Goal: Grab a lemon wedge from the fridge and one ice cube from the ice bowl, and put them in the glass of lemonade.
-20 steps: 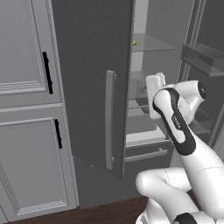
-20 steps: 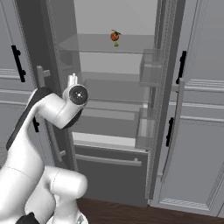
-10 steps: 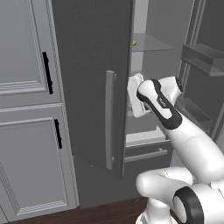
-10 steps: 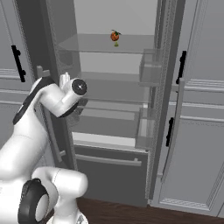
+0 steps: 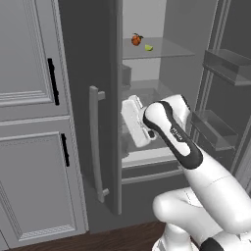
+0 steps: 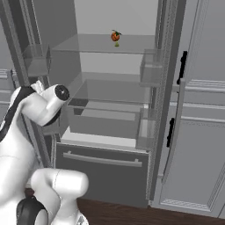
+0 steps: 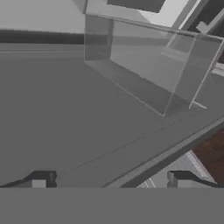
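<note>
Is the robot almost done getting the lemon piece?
Not nearly. The fridge is open, but the left door is still being pushed wider. The hand is open and holds nothing. The lemon wedge sits on the top shelf beside the orange-red fruit. Grabbing it, ice and glass remain.

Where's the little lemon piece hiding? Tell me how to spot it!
Look inside the open fridge, at the top glass shelf near the back wall. Two small things sit there side by side: a round orange-red fruit with a dark stem, and the lemon wedge. The lemon wedge is the tinier, pale yellow-green one, with no stem.
</note>
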Controlling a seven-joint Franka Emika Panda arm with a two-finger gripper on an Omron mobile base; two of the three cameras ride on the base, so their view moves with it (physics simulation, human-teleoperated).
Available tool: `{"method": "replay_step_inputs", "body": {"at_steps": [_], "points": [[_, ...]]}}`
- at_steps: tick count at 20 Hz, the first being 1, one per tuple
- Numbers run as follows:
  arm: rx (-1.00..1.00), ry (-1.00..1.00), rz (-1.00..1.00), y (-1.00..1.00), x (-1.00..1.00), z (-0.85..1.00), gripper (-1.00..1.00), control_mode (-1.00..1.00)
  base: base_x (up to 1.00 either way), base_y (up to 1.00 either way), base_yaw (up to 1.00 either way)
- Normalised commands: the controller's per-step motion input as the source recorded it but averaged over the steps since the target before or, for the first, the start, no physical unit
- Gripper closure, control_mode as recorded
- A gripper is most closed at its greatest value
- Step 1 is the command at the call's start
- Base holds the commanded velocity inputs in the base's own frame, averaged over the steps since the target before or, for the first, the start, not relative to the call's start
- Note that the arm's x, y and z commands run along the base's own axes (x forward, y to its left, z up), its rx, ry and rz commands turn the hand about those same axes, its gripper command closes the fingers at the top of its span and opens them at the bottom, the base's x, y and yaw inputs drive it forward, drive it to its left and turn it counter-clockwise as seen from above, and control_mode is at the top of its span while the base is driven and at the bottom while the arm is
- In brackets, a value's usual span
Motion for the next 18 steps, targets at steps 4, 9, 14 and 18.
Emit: {"method": "replay_step_inputs", "body": {"at_steps": [4, 9, 14, 18], "points": [[-0.06, -0.05, 0.3, 1.0, -0.74, -0.3, -1.0, -1.0, 0.0, 0.0, 0.0], [-0.04, -0.03, 0.3, 1.0, -0.47, -0.19, -1.0, -1.0, 0.0, 0.0, 0.0], [-0.02, 0.0, 0.23, 1.0, -0.01, -0.02, -1.0, -1.0, 0.0, 0.0, 0.0], [-0.1, -0.21, 0.09, 0.79, -0.41, 0.11, -1.0, -1.0, 0.0, 0.0, 0.0]]}}
